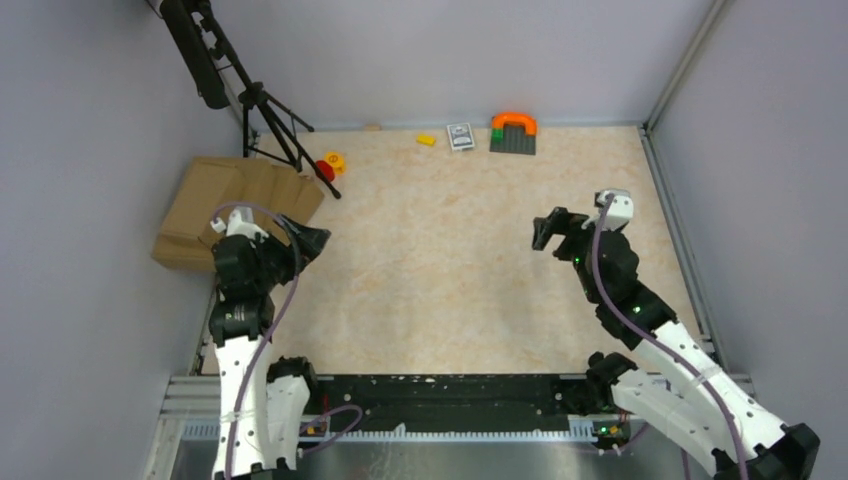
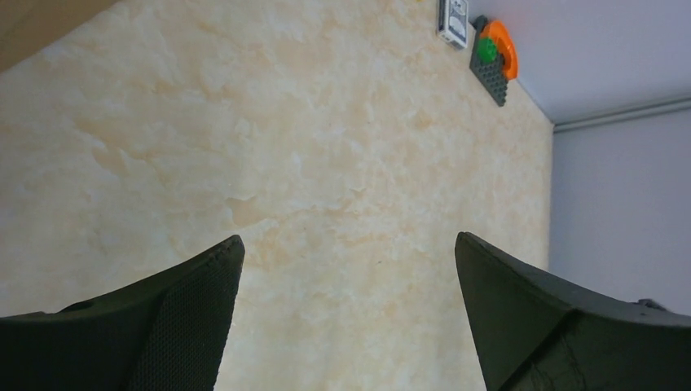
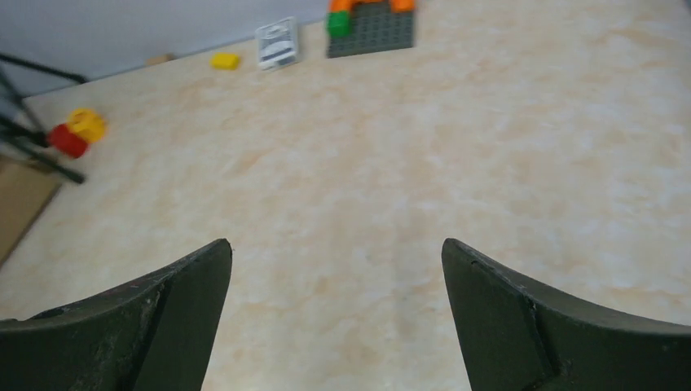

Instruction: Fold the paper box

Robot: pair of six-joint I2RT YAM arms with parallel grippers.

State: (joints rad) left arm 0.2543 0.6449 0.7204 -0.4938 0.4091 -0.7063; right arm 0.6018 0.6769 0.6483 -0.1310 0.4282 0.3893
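Observation:
The small paper box shows in every view. My left gripper point(image 1: 312, 241) is open and empty, well above the bare table at the left, right beside the pile of flat brown cardboard point(image 1: 225, 205). In the left wrist view its jaws point(image 2: 349, 244) stand wide apart with only tabletop between them. My right gripper point(image 1: 547, 230) is open and empty over the table's right half. In the right wrist view its jaws point(image 3: 336, 248) are also wide apart over bare tabletop.
A black tripod point(image 1: 268, 118) stands at the back left above the cardboard pile. A red and yellow toy point(image 1: 328, 165), a yellow brick point(image 1: 426, 139), a small card box point(image 1: 460, 135) and a grey baseplate with an orange arch point(image 1: 513, 133) line the back edge.

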